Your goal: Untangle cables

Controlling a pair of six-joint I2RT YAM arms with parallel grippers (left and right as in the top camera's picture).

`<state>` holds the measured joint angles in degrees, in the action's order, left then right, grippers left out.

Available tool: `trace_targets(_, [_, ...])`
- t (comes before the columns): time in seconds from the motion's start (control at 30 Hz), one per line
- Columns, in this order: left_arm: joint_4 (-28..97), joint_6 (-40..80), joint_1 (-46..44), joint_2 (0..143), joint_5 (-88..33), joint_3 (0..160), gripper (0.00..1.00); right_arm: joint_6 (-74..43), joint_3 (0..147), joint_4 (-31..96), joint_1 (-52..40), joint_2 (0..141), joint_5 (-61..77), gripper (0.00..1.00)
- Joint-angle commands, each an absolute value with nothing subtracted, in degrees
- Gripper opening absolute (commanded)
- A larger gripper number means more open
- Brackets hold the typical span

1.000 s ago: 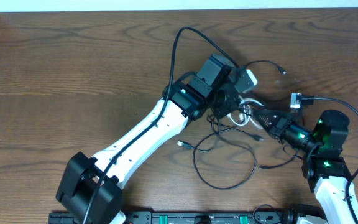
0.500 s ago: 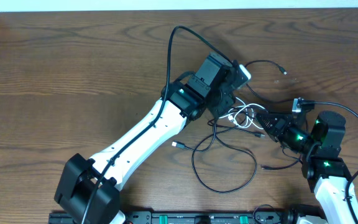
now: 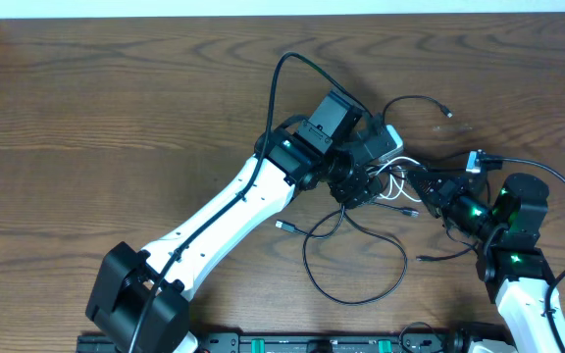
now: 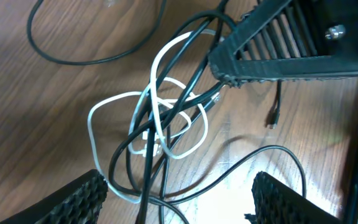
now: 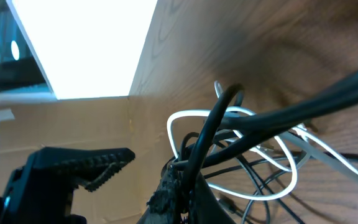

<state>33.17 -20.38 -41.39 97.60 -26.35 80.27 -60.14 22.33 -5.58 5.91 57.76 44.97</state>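
Observation:
The cables (image 3: 392, 182) form a knot of thin black cords and one short white cord (image 4: 114, 99) right of the table's middle. In the left wrist view the tangle (image 4: 160, 118) lies on the wood. My left gripper (image 4: 179, 200) hovers over it, open, its ridged fingers (image 4: 79, 198) wide apart, with strands running under the gap. My right gripper (image 5: 180, 186) is shut on a thick black strand (image 5: 213, 124) at the knot's right side. Seen from overhead, the left gripper (image 3: 364, 179) and the right gripper (image 3: 418, 184) face each other across the knot.
A large loose black loop (image 3: 307, 257) trails from the knot toward the front edge, and a plug end (image 3: 282, 226) lies to its left. A thin black cord (image 3: 415, 97) arcs behind the knot. A pale connector (image 3: 475, 160) sits near the right arm.
My left gripper has gone from shut to open and let go of the cables. The knot has settled slightly lower between the grippers. The right gripper stays shut on its strand.

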Motion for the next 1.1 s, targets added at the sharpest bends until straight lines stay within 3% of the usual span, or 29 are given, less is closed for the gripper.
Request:
trace_targets(0.0, [33.30,-21.56,-42.19,96.12,-27.88,80.84,0.75,-65.45,22.44,-5.80,5.58,57.78,45.21,0.01])
trace_targets(0.27, [32.27,-23.77,-43.46,96.18,-27.83,80.84,0.75,-75.05,22.44,-6.37,5.58,57.76,51.81,0.01])
trace_targets(0.57, [32.34,-23.75,-43.46,96.23,-25.34,80.84,0.74,-83.64,22.44,-17.12,5.58,57.76,56.64,0.01])
trace_targets(0.73, [32.27,-23.75,-43.46,96.23,-23.70,80.84,0.58,-83.50,22.44,-17.17,5.58,57.76,57.87,0.01])
trace_targets(0.77, [32.27,-23.75,-43.46,96.23,-23.59,80.84,0.54,-83.48,22.44,-17.19,5.56,57.76,58.19,0.01])
trace_targets(0.8, [32.27,-23.75,-43.46,96.23,-23.31,80.84,0.43,-82.94,22.44,-17.19,5.56,57.76,58.70,0.01])
trace_targets(0.9, [32.25,-23.77,-43.46,96.23,-23.31,80.84,0.29,-81.41,22.44,-17.17,5.56,57.76,58.89,0.01])
trace_targets(1.07, [31.86,-23.75,-43.46,96.23,-23.29,80.84,0.12,-80.47,22.44,-17.17,5.56,57.76,58.87,0.01])
